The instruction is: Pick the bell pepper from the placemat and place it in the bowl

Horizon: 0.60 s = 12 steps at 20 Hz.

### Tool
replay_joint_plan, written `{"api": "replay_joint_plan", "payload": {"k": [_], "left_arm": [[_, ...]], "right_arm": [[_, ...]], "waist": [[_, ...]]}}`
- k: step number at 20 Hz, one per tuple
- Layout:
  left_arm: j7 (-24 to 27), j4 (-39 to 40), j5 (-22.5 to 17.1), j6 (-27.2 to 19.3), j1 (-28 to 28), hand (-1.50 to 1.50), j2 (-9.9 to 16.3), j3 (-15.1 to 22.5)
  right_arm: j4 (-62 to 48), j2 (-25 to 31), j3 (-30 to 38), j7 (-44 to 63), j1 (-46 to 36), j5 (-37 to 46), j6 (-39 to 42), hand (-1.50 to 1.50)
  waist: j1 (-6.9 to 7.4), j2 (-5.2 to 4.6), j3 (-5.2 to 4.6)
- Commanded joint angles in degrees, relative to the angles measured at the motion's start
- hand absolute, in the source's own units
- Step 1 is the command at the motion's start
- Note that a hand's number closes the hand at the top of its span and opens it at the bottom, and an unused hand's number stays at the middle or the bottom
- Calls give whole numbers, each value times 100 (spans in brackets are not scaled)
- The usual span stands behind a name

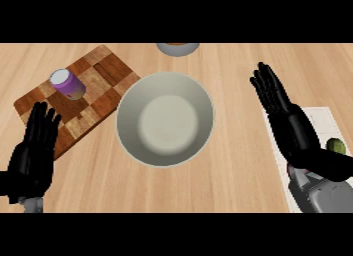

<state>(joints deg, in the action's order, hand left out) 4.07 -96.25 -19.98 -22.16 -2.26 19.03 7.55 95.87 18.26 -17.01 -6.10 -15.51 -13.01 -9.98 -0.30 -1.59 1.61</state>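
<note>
I logged: left hand (31, 157) resting, fingers straight and together. Right hand (297, 130), fingers straight, over the placemat (323, 120); bell pepper (336, 145) just right of its palm. Bowl (165, 118) between hands. Beyond left fingers: chequered board (98, 80) bearing purple can (67, 83).

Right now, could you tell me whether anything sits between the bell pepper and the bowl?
Only the right hand itself: it shows open over the placemat, just left of the bell pepper. Bare counter lies between there and the bowl.
</note>
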Motion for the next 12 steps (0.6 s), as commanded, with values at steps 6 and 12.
{"api": "replay_joint_plan", "payload": {"k": [6,12], "left_arm": [[-51,400,199,519,1217,0,1033,-795],[-74,720,58,640,1167,0,910,-764]], "right_arm": [[-204,-389,-696,122,-147,-453,1082,-150],[168,67,-849,-646,1267,2744,-1797,-150]], "waist": [[27,138,-160],[-255,189,-170]]}}
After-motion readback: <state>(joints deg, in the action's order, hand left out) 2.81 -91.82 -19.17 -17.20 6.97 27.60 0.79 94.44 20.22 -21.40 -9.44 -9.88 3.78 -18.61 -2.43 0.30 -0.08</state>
